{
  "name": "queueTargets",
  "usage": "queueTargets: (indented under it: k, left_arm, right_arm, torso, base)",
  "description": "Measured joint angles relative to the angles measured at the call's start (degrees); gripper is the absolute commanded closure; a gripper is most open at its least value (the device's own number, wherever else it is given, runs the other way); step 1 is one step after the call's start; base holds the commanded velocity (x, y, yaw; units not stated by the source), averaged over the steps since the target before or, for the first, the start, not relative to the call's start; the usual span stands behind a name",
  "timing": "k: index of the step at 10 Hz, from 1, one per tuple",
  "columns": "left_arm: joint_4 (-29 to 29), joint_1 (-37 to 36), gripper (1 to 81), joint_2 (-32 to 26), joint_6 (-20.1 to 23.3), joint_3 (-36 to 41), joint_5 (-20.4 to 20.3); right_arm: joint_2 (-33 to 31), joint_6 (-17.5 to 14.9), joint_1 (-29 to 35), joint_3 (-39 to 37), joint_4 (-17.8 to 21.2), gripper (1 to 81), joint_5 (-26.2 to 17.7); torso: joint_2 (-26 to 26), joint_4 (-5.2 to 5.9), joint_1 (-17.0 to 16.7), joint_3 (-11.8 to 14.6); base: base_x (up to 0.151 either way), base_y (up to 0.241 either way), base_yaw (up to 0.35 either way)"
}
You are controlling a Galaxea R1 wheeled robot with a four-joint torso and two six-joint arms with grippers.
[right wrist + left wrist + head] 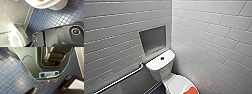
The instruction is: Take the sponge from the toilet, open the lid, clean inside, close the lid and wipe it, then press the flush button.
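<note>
So, claws: the left claw (33, 90) and right claw (30, 44) hang over the blue tiled floor (50, 18); open or closed, I cannot tell.
Sponge: the sponge (192, 89) lies on the front of the closed lid (177, 83), apart from both claws.
Step in hand: reaching the sponge, I'd judge; best to come from above, pinch across its waist and lift straight up.
Bowl: shut under the lid, contents hidden.
Tank: the flush button (162, 58) sits mid-top of the toilet (159, 68).

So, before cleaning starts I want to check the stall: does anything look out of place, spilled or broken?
Only the orange-red sponge, which lies on the closed lid of the toilet, an odd spot for a sponge. The blue tiled floor beside the bowl shows no spill, and nothing looks broken or askew.
</note>
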Motion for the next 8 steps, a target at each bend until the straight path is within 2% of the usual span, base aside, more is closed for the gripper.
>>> queueTargets:
  k: [4,6,7,8]
  left_arm:
    - [0.0,1.5,1.0,3.3,0.0,-3.2,-0.4]
    - [0.0,1.7,1.0,4.0,0.0,-4.2,-0.5]
    - [0.0,1.7,1.0,4.4,0.0,-4.7,-0.5]
    - [0.0,1.7,1.0,4.7,0.0,-5.2,-0.5]
  right_arm:
    - [0.0,4.6,4.2,-0.4,0.2,1.0,0.0]
    - [0.0,6.8,5.9,-0.7,0.2,1.0,0.0]
    - [0.0,9.3,7.4,-1.2,0.3,1.0,0.0]
    - [0.2,9.8,7.8,-1.7,0.3,1.0,0.0]
  torso:
    - [-8.2,0.00,5.2,-7.7]
    - [-11.1,0.00,7.2,-8.7]
    - [-13.2,0.00,8.5,-8.9]
    - [-15.3,0.00,9.8,-9.0]
  base:
    - [0.000,0.000,0.000]
    - [0.000,0.000,0.000]
    - [0.000,0.000,0.000]
    - [0.000,0.000,0.000]
